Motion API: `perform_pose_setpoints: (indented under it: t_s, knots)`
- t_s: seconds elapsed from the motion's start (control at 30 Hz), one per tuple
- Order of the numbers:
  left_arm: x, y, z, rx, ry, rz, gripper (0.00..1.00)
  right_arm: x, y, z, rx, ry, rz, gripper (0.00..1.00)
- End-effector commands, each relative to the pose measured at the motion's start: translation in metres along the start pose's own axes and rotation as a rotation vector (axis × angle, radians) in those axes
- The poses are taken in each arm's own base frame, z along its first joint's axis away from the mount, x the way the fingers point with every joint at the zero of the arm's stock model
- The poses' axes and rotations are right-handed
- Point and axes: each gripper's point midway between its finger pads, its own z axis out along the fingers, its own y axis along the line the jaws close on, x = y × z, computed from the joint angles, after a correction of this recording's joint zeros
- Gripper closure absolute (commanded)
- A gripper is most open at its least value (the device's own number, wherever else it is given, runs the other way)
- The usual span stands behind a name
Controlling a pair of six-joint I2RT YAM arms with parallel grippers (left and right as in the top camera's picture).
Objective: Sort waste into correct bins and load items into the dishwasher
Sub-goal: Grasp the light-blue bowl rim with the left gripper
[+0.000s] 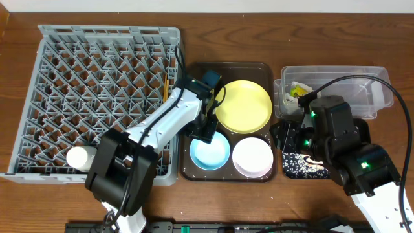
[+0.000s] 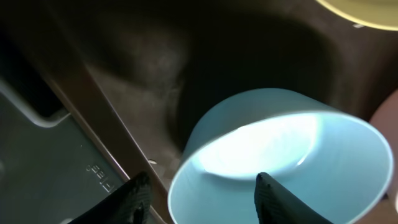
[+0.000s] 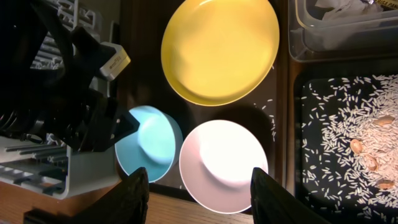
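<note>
At the far left the grey dish rack (image 1: pixel 97 71) is seen, and the small white cup (image 1: pixel 81 157) is parked in its lower-left corner, though how it lies cannot be made out. Against the rack's right side a thin sliver of chopsticks (image 1: pixel 165 87) is caught, too fine for a pair to be told. Next, the left gripper (image 2: pixel 202 200) is shown about half open, only its tips visible. The near rim of the light blue bowl (image 2: pixel 280 143) is straddled, one finger outside and one over the inside, but contact cannot be confirmed. From overhead, that part of the rim is hidden by the gripper. The bowl is seated in the dark brown tray (image 1: pixel 226 65) with the yellow plate (image 1: pixel 242 105) and the white bowl (image 1: pixel 252 157), and a few loose grains (image 3: pixel 268 118) are scattered on the tray floor. Further right, the snack wrapper (image 1: pixel 297 89) and paper scraps (image 3: pixel 339 7) are held in the clear tub (image 1: pixel 336 87). The black tray (image 3: pixel 311 202) is strewn with more grains and some brownish lumps that cannot be identified. From overhead it is largely covered by the right arm. The right gripper (image 3: pixel 205 196) is held spread above the white bowl, gripping nothing.
</note>
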Motion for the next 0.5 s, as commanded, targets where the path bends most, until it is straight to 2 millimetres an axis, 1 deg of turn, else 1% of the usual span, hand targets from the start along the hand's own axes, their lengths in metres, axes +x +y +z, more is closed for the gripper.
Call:
perform_pose_setpoints:
  t_s: [0.0, 0.07, 0.2, 0.37, 0.47]
  knots:
    - [0.002, 0.005, 0.005, -0.030, 0.011, -0.002, 0.48, -0.004, -0.006, 0.000, 0.021, -0.012, 0.025, 0.49]
    - [0.004, 0.006, 0.008, -0.032, 0.017, -0.002, 0.49, -0.004, -0.006, 0.000, 0.021, -0.012, 0.025, 0.49]
    - [0.010, 0.008, 0.021, -0.034, 0.028, -0.003, 0.52, -0.003, -0.007, 0.000, 0.024, -0.008, 0.026, 0.49]
    - [0.015, 0.009, 0.040, -0.024, 0.022, -0.011, 0.59, -0.003, -0.007, 0.000, 0.023, -0.009, 0.026, 0.48]
    - [0.015, 0.005, 0.042, 0.002, 0.023, -0.012, 0.63, -0.003, -0.007, 0.000, 0.023, -0.009, 0.025, 0.48]
